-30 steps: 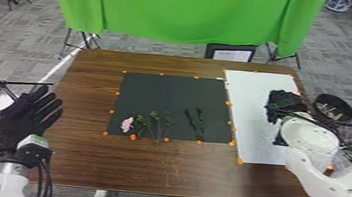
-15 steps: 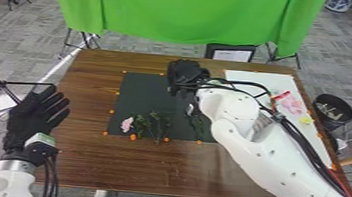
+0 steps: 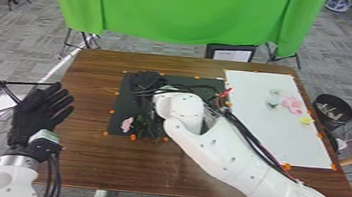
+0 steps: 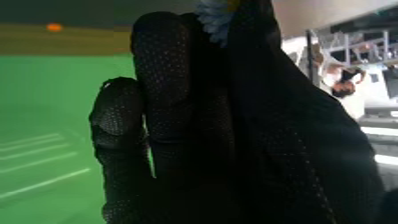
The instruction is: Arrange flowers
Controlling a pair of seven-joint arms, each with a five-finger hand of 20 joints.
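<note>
Well, the wrist view reveals pale petals at the right hand, whose grip I cannot tell.

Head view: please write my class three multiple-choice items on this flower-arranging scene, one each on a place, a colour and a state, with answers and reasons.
1. Where on the black sheet is the pink flower?
A) Far right corner
B) Near its near left corner
C) Middle of the far edge

2. What colour is the cloth beyond the table?
A) Green
B) Red
C) White

3. How are the left hand's fingers?
A) Curled into a fist
B) Wrapped round a stem
C) Straight

Key:
1: B, the pink petals lie by that corner.
2: A, the hanging cloth is bright green.
3: C, its fingers point outward, uncurled.
</note>
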